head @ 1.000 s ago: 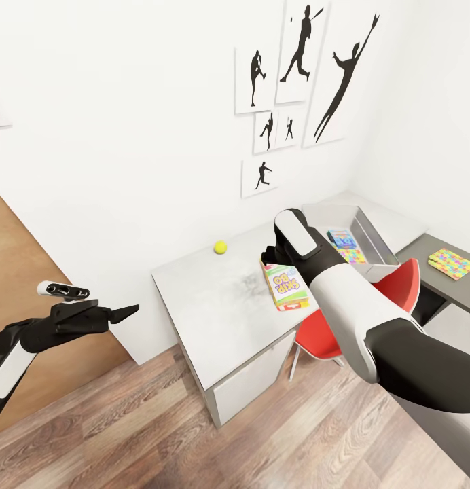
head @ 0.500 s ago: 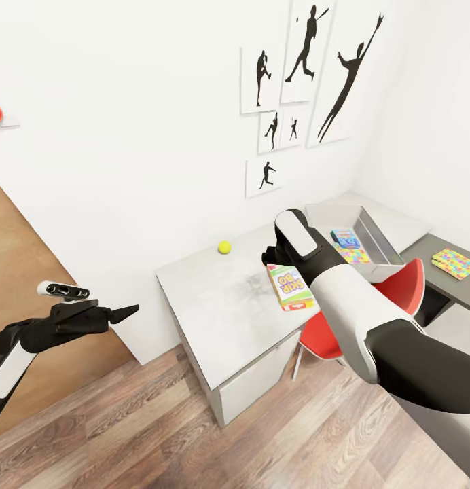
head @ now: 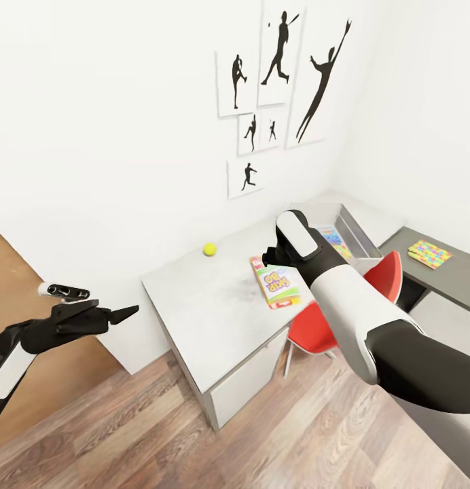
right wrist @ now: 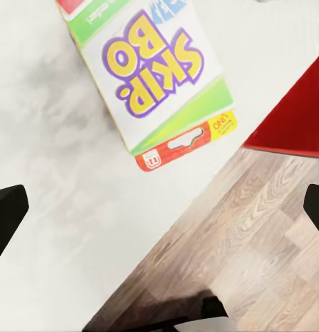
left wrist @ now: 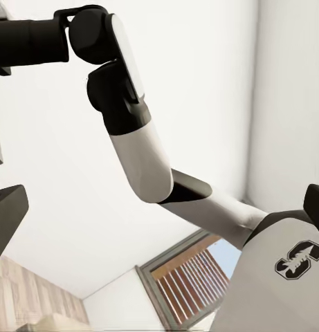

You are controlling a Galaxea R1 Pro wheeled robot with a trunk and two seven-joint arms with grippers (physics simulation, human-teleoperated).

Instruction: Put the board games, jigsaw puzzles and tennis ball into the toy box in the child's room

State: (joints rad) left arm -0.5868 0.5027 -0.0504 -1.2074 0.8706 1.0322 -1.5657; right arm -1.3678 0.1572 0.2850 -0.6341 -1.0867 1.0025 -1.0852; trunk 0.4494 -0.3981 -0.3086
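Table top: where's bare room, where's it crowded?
Bare: the table from the tennis ball to its near front corner, beside the Skip-Bo box. Crowded: the far end, where the right gripper hovers by the toy box.

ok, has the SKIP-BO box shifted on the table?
No. The SKIP-BO box keeps its spacing from the tennis ball and the table edge; the whole head view shifted, so the camera moved.
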